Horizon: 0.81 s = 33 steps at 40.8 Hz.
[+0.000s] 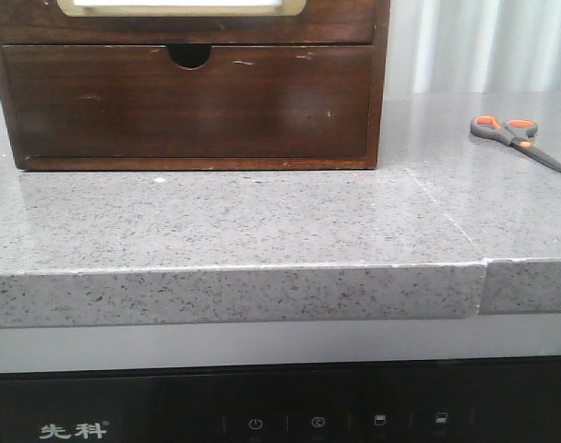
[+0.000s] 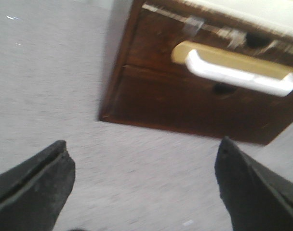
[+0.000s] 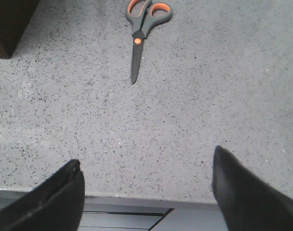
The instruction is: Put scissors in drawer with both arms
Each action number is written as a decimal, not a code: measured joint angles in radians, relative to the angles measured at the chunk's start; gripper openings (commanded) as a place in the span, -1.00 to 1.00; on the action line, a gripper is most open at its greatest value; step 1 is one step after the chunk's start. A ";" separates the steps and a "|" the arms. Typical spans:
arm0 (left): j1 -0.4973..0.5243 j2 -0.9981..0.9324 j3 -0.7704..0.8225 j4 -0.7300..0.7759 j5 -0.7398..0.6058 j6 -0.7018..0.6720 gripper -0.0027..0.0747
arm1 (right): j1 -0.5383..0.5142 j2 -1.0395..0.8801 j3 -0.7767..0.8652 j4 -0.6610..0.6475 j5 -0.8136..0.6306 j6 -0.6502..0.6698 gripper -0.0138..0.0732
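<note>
Grey speckled table (image 1: 262,231) lies bare under both end effectors, the left (image 2: 144,187) and right (image 3: 146,192) each spread wide and holding nothing. Beyond the right one the scissors (image 3: 141,29) lie flat, well apart from the cabinet (image 1: 188,101), whose drawer (image 2: 233,70) looks shut. Nothing seems begun: the left should pull the drawer while the right descends on the scissors.

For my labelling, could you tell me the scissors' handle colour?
Grey with orange lining on the scissors, clearest in the right wrist view.
</note>
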 measured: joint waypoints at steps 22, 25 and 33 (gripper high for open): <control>0.000 0.409 0.000 -0.859 -0.112 0.317 0.58 | 0.000 0.000 0.000 -0.002 0.000 0.000 0.63; 0.000 0.456 0.000 -1.007 -0.088 0.448 0.58 | 0.000 0.000 0.000 -0.002 0.000 0.000 0.63; 0.000 0.575 0.000 -1.300 -0.008 0.703 0.58 | 0.000 0.000 0.000 -0.002 0.000 0.000 0.63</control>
